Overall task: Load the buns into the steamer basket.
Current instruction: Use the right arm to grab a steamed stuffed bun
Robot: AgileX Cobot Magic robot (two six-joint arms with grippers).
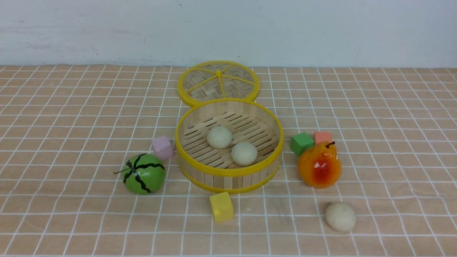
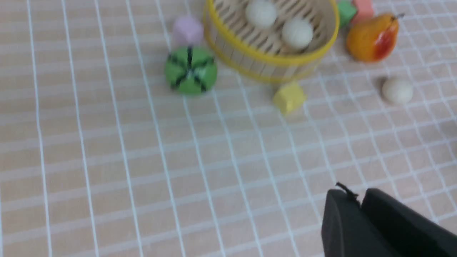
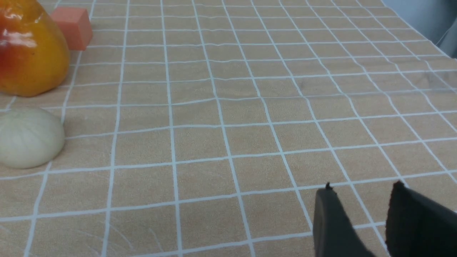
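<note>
- Two buns (image 1: 219,137) lie inside the steamer basket (image 1: 228,172); the third bun (image 1: 340,216) sits on the tabletop (image 1: 71,214) near the pear (image 1: 319,166).
- A yellow cube (image 1: 221,206) stands just before the basket.
- Left claw (image 2: 360,198) closed, empty; right claw (image 3: 360,191) parted, empty.

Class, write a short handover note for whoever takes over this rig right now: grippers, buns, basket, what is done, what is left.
Left gripper: shut, empty.
Right gripper: open, empty.
Done: rear bun and front bun lie in the steamer basket.
Third bun lies outside, in front of the pear, on the robot's right.
To do: put it in the basket.
</note>
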